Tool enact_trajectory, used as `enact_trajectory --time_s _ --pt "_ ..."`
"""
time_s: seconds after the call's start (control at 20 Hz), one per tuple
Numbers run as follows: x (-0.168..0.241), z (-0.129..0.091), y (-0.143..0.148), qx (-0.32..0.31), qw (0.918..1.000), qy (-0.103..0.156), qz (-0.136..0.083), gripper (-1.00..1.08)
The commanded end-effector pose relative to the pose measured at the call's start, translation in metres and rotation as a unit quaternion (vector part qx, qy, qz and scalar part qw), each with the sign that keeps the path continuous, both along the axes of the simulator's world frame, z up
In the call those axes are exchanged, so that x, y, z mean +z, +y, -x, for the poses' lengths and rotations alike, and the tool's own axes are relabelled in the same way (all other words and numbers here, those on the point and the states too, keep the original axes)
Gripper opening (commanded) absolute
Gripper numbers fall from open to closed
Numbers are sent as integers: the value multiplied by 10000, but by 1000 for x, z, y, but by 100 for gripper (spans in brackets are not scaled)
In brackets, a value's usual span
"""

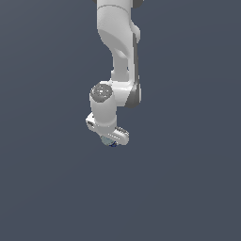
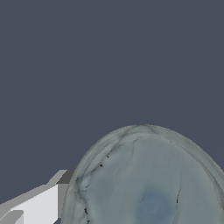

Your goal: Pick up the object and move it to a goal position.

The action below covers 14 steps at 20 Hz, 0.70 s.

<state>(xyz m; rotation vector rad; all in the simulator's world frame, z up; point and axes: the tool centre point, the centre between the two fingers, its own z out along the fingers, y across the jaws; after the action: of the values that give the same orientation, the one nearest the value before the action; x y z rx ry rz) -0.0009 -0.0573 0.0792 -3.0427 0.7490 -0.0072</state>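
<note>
1. Location: the object (image 1: 112, 142) sits directly under the tool (image 1: 109, 137) in the exterior view, only a sliver of it showing; in the wrist view its pale top (image 2: 151, 183) fills the near field.
2. Tool state: cannot tell whether the fingers are spread or pinching the object; one white finger (image 2: 37, 205) shows just beside it.
3. Step in hand, judged: securing the grasp. Advised: centre the fingers on the object, press together firmly, then lift straight without tilting.
4. Count: one arm (image 1: 117, 47), one tool, one object. No goal marker visible.
</note>
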Motion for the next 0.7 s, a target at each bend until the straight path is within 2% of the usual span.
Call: enact_trajectory --time_s 0.0,0.35,0.65 --pt "-3 -10 -28 -80 10000 30 30 -100" --pt "-2 -44 -66 -78 10000 32 32 -100" --pt "-2 -62 -86 -78 10000 32 32 -100"
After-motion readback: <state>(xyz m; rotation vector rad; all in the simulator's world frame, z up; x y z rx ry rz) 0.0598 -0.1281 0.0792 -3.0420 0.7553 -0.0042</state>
